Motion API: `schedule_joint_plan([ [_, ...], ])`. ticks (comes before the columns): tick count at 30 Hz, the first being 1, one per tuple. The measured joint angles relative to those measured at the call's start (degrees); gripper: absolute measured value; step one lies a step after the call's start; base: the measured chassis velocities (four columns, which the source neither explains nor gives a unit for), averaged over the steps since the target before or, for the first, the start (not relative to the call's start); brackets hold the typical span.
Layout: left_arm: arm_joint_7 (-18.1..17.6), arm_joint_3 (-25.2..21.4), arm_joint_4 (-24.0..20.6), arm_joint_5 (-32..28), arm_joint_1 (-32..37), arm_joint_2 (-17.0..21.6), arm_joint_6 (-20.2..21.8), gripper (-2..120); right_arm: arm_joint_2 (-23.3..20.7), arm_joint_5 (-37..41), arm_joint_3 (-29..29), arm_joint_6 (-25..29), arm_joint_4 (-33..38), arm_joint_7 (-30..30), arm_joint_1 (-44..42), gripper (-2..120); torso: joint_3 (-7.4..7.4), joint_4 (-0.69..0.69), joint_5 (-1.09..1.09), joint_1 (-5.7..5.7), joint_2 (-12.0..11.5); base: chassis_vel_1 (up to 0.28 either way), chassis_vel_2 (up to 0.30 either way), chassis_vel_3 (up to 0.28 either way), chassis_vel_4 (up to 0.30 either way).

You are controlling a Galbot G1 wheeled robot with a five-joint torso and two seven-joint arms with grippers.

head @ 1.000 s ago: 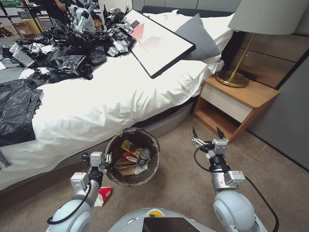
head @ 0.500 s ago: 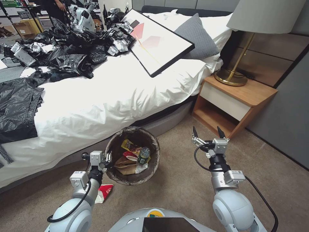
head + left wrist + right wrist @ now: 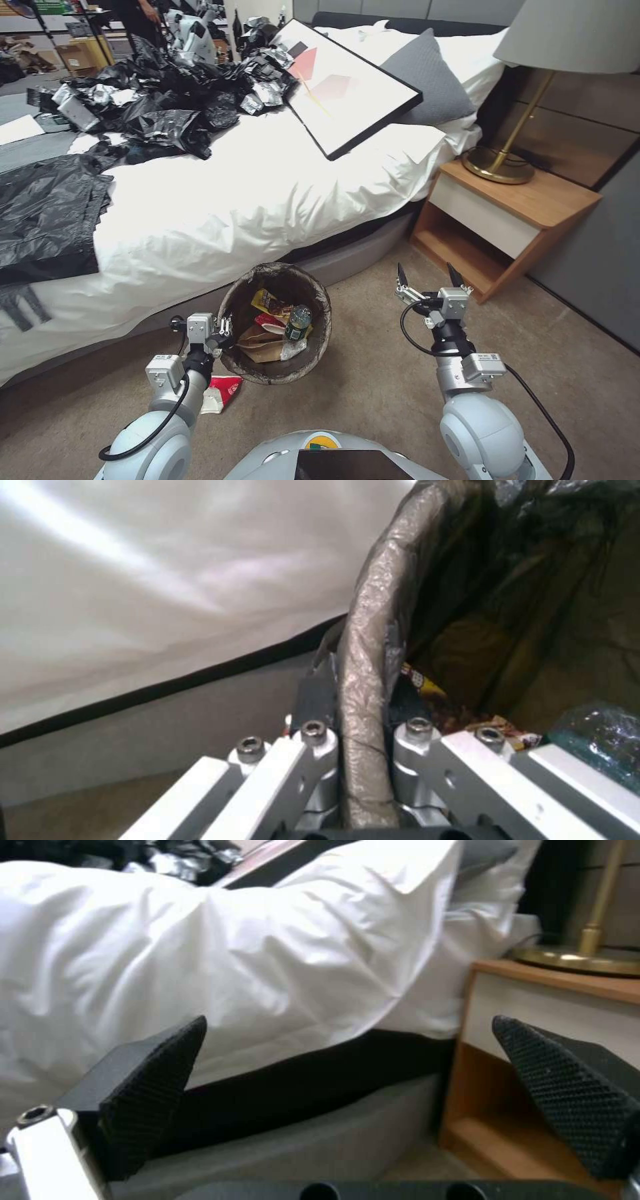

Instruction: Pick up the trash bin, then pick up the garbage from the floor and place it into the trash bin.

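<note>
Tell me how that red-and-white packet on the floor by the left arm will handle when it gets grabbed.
The red-and-white packet lies flat and creased on the carpet, so it is probably thin, floppy and light; expect it to fold rather than hold shape. Its glossy-looking film may slip between pads. The right gripper hangs open and free, while the left gripper clamps the trash bin rim.

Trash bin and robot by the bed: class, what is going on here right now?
The left end effector is clamped on the rim of the trash bin, which holds a paper bag, snack packets and a green-labelled bottle. One red-and-white packet lies on the carpet beside the left arm. The right end effector hangs open and empty, near the nightstand.
</note>
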Motion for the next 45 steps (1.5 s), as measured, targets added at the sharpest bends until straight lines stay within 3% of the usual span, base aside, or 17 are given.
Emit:
schedule_joint_plan([
  [24, 0.0, -0.1, 0.4, 0.0, -0.4, -0.2, 0.0, 4, -0.2, 0.2, -0.7, -0.4, -0.2, 0.0, 0.4, 100, 0.0, 0.01, 0.0, 0.0, 0.0, 0.086, 0.086, 0.085, 0.091],
  [45, -0.3, 0.2, 0.8, 0.8, -1.2, -0.2, 0.0, 4, -1.6, 0.4, -0.1, -1.5, -0.4, 0.5, 0.6, 100, 0.0, 0.0, 0.0, 0.0, 0.0, 0.014, 0.012, 0.011, 0.011],
])
